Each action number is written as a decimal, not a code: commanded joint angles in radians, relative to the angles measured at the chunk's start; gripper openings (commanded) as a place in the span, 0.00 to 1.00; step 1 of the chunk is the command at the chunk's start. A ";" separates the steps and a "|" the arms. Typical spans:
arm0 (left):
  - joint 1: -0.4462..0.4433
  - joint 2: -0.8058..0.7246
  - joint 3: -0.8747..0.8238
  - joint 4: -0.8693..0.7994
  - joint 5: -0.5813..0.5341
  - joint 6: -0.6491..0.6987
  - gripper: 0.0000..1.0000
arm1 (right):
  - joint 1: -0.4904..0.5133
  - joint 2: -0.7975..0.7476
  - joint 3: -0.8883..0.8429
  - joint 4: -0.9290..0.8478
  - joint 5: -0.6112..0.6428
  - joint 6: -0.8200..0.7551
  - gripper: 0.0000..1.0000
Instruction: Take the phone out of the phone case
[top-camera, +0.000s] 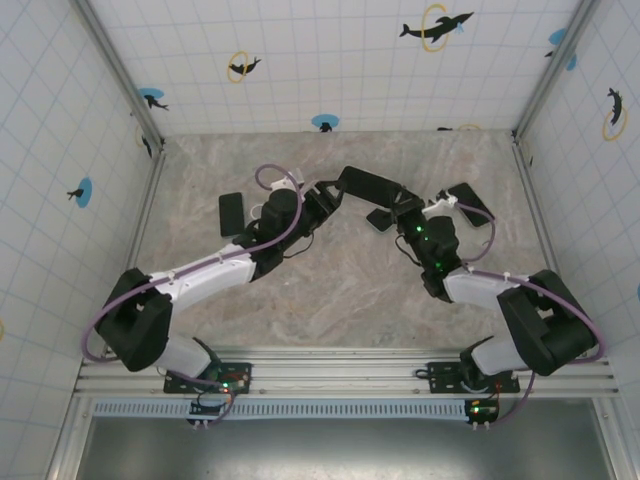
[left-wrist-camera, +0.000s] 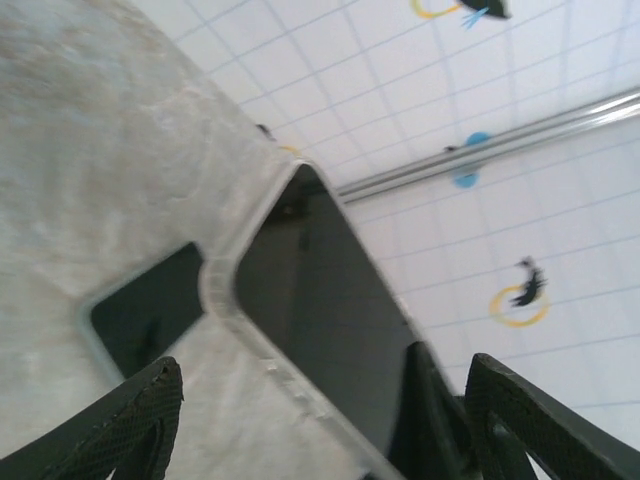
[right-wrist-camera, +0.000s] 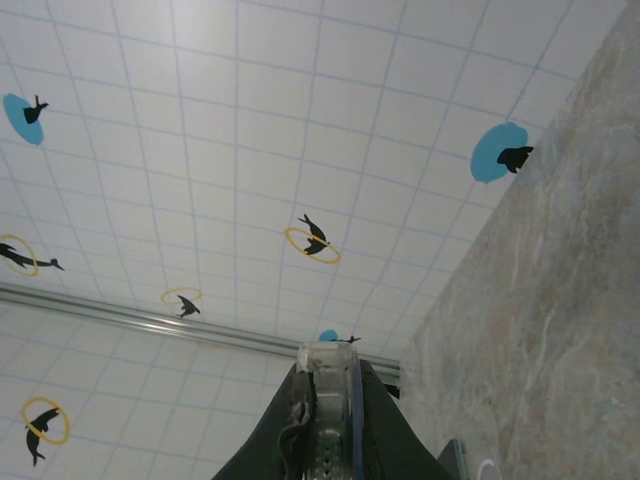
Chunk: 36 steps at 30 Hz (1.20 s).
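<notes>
The phone (top-camera: 372, 186), dark-screened, sits in a clear phone case and is held up off the table between the two arms. My right gripper (top-camera: 405, 212) is shut on one end of it. The right wrist view shows the clear case edge (right-wrist-camera: 325, 365) pinched between the right gripper's (right-wrist-camera: 328, 378) black fingers. My left gripper (top-camera: 328, 196) is at the other end. In the left wrist view, the left gripper (left-wrist-camera: 322, 372) is open, with one finger on each side of the phone (left-wrist-camera: 320, 300). The case rim (left-wrist-camera: 250, 340) is apart from the left finger (left-wrist-camera: 140, 420).
A black device (top-camera: 231, 213) lies on the marble table left of the left arm. Another device (top-camera: 470, 200) lies at the right, and a third device (top-camera: 380, 218) lies flat under the held phone, also seen in the left wrist view (left-wrist-camera: 150, 312). Tiled walls (top-camera: 60, 150) close in three sides.
</notes>
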 joint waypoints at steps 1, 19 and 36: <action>-0.009 0.047 -0.002 0.202 -0.018 -0.181 0.73 | 0.028 -0.046 -0.008 0.142 0.097 0.031 0.02; -0.007 0.192 0.080 0.372 0.025 -0.266 0.34 | 0.077 -0.099 -0.033 0.090 0.107 0.071 0.02; 0.019 0.189 0.080 0.416 0.034 -0.289 0.04 | 0.055 -0.166 -0.091 -0.001 0.088 0.063 0.35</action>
